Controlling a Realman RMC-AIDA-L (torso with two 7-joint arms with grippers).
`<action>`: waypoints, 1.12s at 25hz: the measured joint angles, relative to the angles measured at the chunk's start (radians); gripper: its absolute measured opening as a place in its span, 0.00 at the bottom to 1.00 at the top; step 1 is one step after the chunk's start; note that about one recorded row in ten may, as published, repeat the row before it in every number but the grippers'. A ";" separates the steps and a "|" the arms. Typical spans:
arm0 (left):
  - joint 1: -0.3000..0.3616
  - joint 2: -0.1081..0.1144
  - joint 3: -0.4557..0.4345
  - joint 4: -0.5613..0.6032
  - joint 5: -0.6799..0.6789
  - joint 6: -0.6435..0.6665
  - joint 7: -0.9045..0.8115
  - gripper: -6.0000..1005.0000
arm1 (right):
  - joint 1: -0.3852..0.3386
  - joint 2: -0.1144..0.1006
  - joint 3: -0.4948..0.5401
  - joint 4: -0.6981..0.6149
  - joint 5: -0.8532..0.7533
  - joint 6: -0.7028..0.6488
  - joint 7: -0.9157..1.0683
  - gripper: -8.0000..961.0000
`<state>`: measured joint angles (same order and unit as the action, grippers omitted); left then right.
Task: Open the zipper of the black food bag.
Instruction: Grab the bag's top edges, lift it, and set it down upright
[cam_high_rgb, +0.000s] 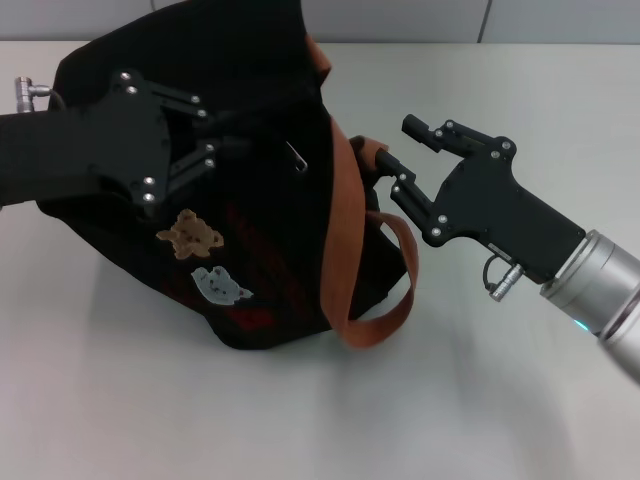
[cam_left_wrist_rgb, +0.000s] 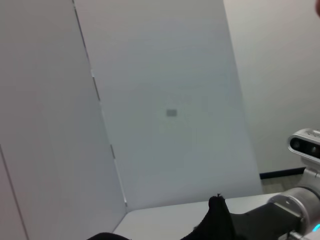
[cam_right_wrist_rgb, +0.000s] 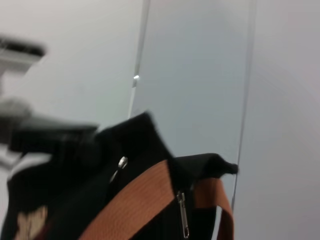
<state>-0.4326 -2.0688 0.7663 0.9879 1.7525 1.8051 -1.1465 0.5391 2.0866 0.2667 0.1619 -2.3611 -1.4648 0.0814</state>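
The spread right gripper (cam_high_rgb: 393, 143) hovers beside the boxy black fabric food bag (cam_high_rgb: 270, 250), while the left gripper (cam_high_rgb: 215, 135) grips the bag's top fabric; the long black zipper (cam_right_wrist_rgb: 183, 214) appears shut, its opening still ahead.

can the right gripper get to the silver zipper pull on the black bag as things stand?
Probably yes. The right gripper is open beside the black fabric food bag, facing the silver metal zipper pull; only the orange-brown strap lies between. The left gripper grips the bag's top fabric.
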 joint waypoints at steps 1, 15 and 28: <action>-0.003 0.000 0.015 0.000 0.000 -0.002 -0.001 0.12 | 0.006 0.000 -0.001 -0.002 -0.001 0.004 -0.083 0.43; -0.020 -0.005 0.107 -0.009 -0.006 -0.048 -0.014 0.11 | 0.006 0.006 0.000 0.084 -0.003 0.084 -0.641 0.43; -0.028 -0.007 0.143 -0.014 -0.008 -0.068 -0.020 0.11 | 0.008 0.006 0.030 0.140 0.003 0.128 -0.751 0.43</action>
<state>-0.4603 -2.0755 0.9088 0.9744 1.7440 1.7376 -1.1662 0.5475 2.0924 0.2963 0.3016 -2.3583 -1.3369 -0.6691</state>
